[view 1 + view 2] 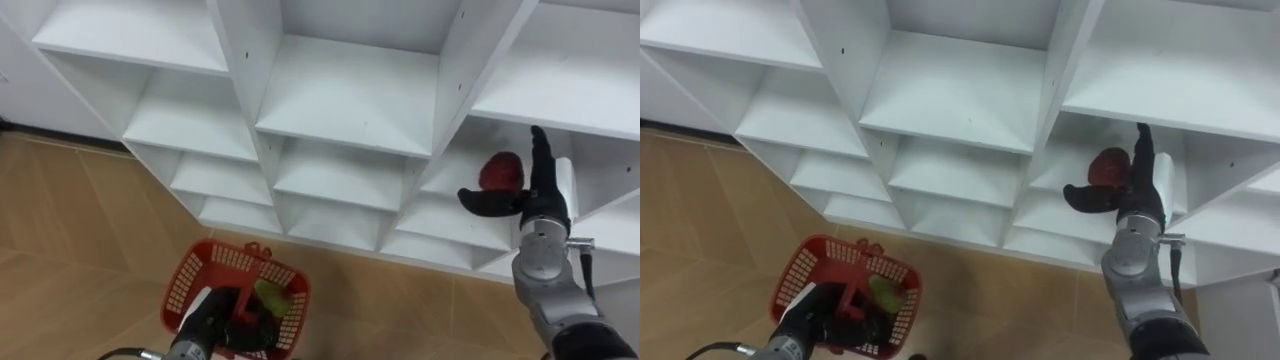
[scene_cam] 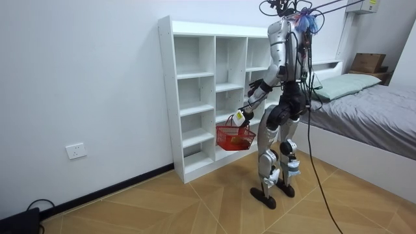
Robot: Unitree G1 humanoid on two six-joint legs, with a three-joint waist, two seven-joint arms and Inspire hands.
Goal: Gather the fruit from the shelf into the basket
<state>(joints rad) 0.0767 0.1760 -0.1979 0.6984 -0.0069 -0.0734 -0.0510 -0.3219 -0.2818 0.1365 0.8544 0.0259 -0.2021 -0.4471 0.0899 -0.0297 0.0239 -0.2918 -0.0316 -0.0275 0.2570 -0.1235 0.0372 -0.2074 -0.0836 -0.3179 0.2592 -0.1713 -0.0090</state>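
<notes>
My right hand (image 1: 545, 195) is raised into a compartment on the right side of the shelf, fingers straight and pointing up, thumb spread wide to the left, gripping nothing; my left hand (image 1: 212, 312) is low in front of me, fingers curled round the handle of the basket, which hangs from it.

The white shelf unit (image 1: 350, 100) stands against the wall, divided into open compartments in several rows and columns; in the room view I stand upright right in front of it, facing it, on a wooden floor (image 1: 80, 220), with a bed (image 2: 370, 104) beside me at the room view's right.

The red plastic basket (image 1: 190, 270) hangs above the floor just in front of the lowest shelves, its meshed sides open to view from above; its handle crosses the middle, where my left hand covers it.

The red fruit (image 1: 501, 171) sits on the shelf board in the compartment my right hand has entered; it lies in the gap between the outstretched thumb and the upright fingers, just beside the palm, and I cannot tell whether the hand touches it.

A green fruit (image 1: 272, 295) lies inside the basket, towards its right side, next to my left hand.
</notes>
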